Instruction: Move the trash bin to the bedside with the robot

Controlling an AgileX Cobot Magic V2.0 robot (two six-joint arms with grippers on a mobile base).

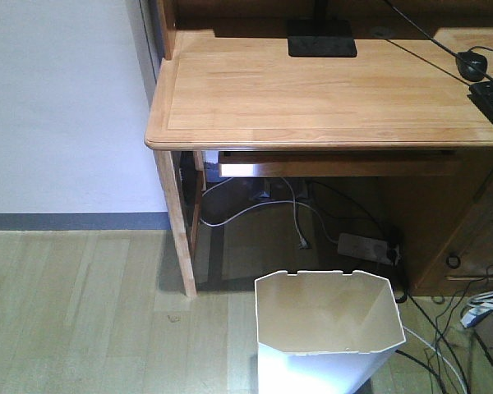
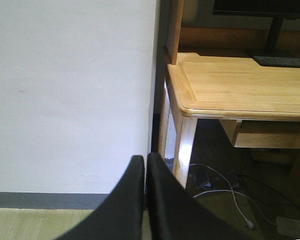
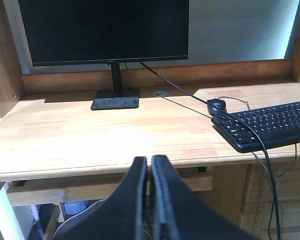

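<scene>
While the white plastic trash bin [image 1: 324,324] stands on the pale wood floor [image 1: 74,312] at the bottom of the front view, just in front of the light wooden desk [image 1: 312,107] and a little right of its front leg [image 1: 175,222], neither arm has hold of it. At left, a white wall [image 2: 70,95] with a grey skirting band [image 2: 50,200] fills the left half of the left wrist view. There the left gripper [image 2: 145,160] shows its two black fingers pressed together, with only a hairline slit between them and nothing caught there. Further right, the bin's angular, notched rim opens upward on a cream interior that looks empty. White and black cables [image 1: 263,209] and a power strip [image 1: 363,245] lie on the floor behind it under the desk, apart from it. At right, the right gripper [image 3: 150,161] is likewise closed on nothing, aimed at the desk top with its black monitor [image 3: 105,30], mouse [image 3: 216,106] and keyboard [image 3: 270,125]. No bed appears in any view. The bin looks light, thin-walled and fairly stiff, and its smooth tapering sides are likely slippery. The rim therefore seems the sensible place to pinch, with one finger inside and one outside the near wall, taking care because so light a thing may tip or skid when pushed.
</scene>
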